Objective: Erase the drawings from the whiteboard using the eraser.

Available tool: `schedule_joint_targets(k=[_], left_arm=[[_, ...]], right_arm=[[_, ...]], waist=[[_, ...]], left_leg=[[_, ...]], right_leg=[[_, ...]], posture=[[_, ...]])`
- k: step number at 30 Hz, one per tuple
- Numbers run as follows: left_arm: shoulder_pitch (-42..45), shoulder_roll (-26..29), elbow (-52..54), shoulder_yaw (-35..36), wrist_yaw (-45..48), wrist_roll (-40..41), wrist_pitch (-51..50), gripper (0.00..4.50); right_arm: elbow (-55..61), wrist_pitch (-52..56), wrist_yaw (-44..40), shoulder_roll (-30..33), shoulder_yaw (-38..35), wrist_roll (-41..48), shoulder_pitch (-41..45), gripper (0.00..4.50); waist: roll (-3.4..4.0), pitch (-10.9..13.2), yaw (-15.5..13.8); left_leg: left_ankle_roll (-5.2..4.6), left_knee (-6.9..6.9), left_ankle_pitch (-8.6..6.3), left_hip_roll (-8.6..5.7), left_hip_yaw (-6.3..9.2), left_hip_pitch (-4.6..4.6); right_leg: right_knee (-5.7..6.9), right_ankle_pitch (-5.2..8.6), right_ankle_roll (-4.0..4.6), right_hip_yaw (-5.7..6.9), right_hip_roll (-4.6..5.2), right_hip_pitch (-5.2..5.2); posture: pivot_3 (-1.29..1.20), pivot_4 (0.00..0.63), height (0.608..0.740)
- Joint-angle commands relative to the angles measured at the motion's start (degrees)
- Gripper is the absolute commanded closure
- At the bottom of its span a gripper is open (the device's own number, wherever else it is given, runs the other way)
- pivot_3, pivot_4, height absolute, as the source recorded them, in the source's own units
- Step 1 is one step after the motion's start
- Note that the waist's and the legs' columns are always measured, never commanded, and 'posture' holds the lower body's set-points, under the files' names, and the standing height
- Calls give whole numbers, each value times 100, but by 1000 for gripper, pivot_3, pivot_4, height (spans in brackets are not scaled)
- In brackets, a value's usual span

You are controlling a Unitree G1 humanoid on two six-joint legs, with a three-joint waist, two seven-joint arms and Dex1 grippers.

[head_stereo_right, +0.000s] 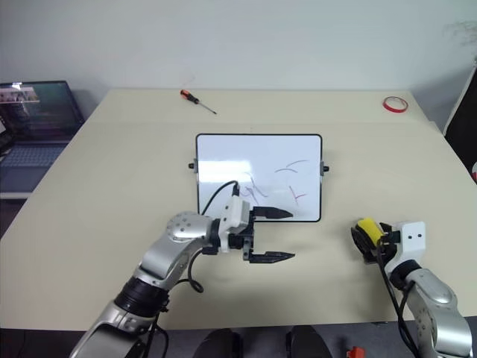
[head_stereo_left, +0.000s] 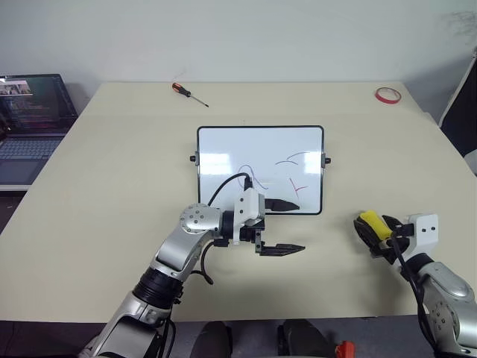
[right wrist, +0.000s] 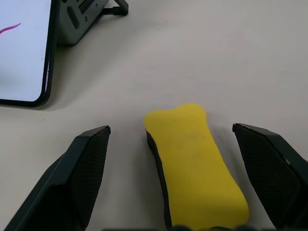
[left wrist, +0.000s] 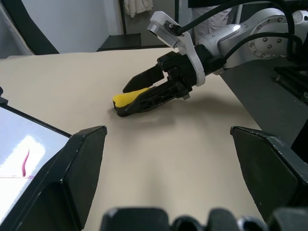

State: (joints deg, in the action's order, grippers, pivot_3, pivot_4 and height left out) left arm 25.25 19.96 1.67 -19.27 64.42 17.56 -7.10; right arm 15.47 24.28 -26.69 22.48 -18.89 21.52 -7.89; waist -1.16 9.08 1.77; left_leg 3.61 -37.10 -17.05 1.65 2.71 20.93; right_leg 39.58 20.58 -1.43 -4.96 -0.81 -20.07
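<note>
Right gripper [right wrist: 173,180] stands with its jaws spread wide, one finger on each side of the eraser [right wrist: 195,163], gripping nothing yet. That yellow eraser lies flat on the table [head_stereo_left: 112,164], to the right of the whiteboard [head_stereo_left: 260,168] and clear of its near right corner. To take it well, I judge the fingers should close evenly across its narrow waist, low enough to catch the dark felt base, so that it does not twist or squirt out. Once held, it should be carried with the felt side down to the drawings [head_stereo_left: 279,173] in the board's lower half. Left gripper [head_stereo_left: 282,226], also open and empty, hovers over the board's near edge; it could steady the frame, since the light board might slide under wiping.
</note>
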Motion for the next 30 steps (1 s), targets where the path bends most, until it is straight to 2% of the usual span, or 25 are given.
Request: schedule_joint_targets(k=[1, 3, 6, 14, 30], left_arm=[[87, -23, 213, 58, -3, 27, 40, 0], [88, -26, 220, 58, -13, 26, 35, 0], [111, -29, 188, 72, -20, 20, 48, 0], [113, -10, 142, 86, -27, -8, 90, 0], [-11, -7, 182, 178, -168, -27, 93, 0]], right_arm=[[133, -88, 18, 42, -31, 40, -8, 34], [137, -67, 23, 52, -40, 57, -20, 34], [153, -24, 32, 66, -41, 80, -42, 647], [91, 19, 8, 113, -43, 97, 10, 3452], [37, -217, 239, 52, -168, 19, 144, 3518]], waist=[[0, 0, 0], [0, 0, 0], [0, 0, 0], [0, 0, 1], [0, 0, 3]], left_leg=[[0, 0, 0, 0, 0, 0], [0, 0, 0, 0, 0, 0], [0, 0, 0, 0, 0, 0], [0, 0, 0, 0, -1, 0], [0, 0, 0, 0, 0, 0]], right_leg=[[0, 0, 0, 0, 0, 0], [0, 0, 0, 0, 0, 0], [0, 0, 0, 0, 0, 0], [0, 0, 0, 0, 0, 0], [0, 0, 0, 0, 0, 0]], posture=[[0, 150, 740], [0, 150, 740], [0, 150, 740], [0, 150, 740], [0, 150, 740]])
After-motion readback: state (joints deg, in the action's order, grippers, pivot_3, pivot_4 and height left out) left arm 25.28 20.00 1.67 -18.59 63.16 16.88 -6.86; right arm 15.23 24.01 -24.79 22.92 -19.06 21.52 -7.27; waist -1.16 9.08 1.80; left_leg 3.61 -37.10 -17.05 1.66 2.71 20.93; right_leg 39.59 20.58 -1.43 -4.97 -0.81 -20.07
